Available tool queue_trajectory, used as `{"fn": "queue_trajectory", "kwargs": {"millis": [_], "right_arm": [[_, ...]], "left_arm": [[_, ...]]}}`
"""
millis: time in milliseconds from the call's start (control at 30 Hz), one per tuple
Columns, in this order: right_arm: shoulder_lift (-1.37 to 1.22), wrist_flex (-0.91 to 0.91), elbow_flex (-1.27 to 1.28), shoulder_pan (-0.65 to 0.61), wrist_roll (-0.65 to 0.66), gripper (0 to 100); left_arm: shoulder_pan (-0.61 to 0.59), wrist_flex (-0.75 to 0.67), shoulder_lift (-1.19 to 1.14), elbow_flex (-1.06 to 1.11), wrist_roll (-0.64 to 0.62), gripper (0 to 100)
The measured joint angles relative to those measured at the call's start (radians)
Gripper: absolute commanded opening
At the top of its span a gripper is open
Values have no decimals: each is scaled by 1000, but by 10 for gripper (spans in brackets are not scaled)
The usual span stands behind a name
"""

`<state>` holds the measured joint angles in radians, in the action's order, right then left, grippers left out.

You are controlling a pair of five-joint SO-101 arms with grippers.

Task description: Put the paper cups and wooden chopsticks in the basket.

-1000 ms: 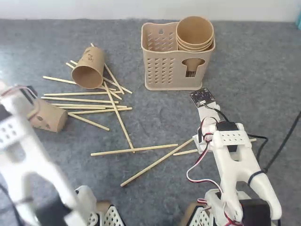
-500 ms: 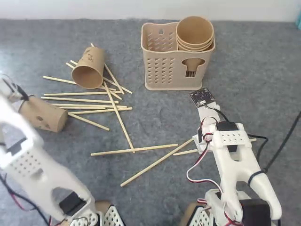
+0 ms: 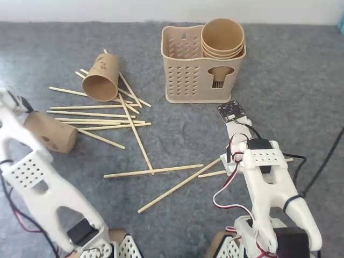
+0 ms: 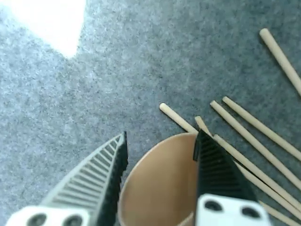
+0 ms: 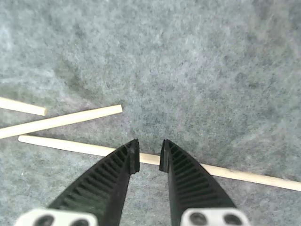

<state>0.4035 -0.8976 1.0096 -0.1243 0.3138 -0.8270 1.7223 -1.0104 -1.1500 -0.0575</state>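
Far left of the beige perforated plastic basket (image 3: 188, 75), the left hand (image 4: 162, 141) was spread open, its jaws straddling the rim of a brown paper cup (image 4: 160, 188) that lay on its side on the grey felt bench (image 3: 301, 80). Nearer the basket, a second tipped brown paper cup (image 3: 102, 78) with small dark printed marks, too small to read, rested on scattered pale wooden chopsticks (image 3: 97, 114). A stack of brown paper cups (image 3: 222, 35) stood in the basket's right compartment. In front of the basket, the right hand (image 5: 149, 146) was barely parted and held nothing, just over one wooden chopstick (image 5: 70, 146).
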Motion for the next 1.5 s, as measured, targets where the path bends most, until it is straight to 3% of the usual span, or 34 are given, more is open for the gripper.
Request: {"fn": "queue_trajectory", "kwargs": {"millis": [400,733,1300,1500], "right_arm": [[0,0,0,0,0,96],[0,0,0,0,0,96],[0,0,0,0,0,96],[0,0,0,0,0,96]], "left_arm": [[55,0,249,313,11,222],[130,0,523,741,137,222],[132,0,1146,1338,324,220],[49,0,1232,1484,405,217]]}}
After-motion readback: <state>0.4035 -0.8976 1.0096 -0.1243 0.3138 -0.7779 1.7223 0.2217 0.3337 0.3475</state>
